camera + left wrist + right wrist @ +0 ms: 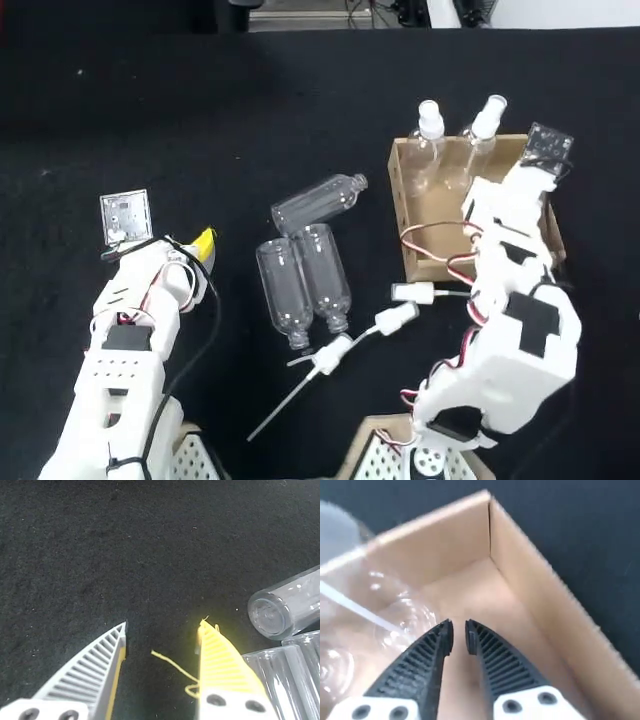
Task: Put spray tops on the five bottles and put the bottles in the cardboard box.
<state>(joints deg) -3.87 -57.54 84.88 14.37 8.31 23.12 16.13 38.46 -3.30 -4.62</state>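
Observation:
The cardboard box (547, 228) sits at the right of the table. Two clear bottles with white spray tops (430, 140) (482, 135) stand upright in its far end. My right arm (510, 205) reaches over the box, and my right gripper (459, 627) hangs inside it with only a narrow slit between its black fingers, holding nothing. It is beside a clear bottle (350, 630). Three uncapped bottles lie mid-table (318, 203) (283, 288) (325, 275). My left gripper (162, 629) is open just above the black cloth, left of the bottles; a bottle base (272, 615) shows nearby.
Three loose spray tops with tubes lie in front of the box and bottles (415, 293) (395, 320) (330, 355). The box wall (435, 540) rises close around my right gripper. Black cloth covers the table, with free room at the far left.

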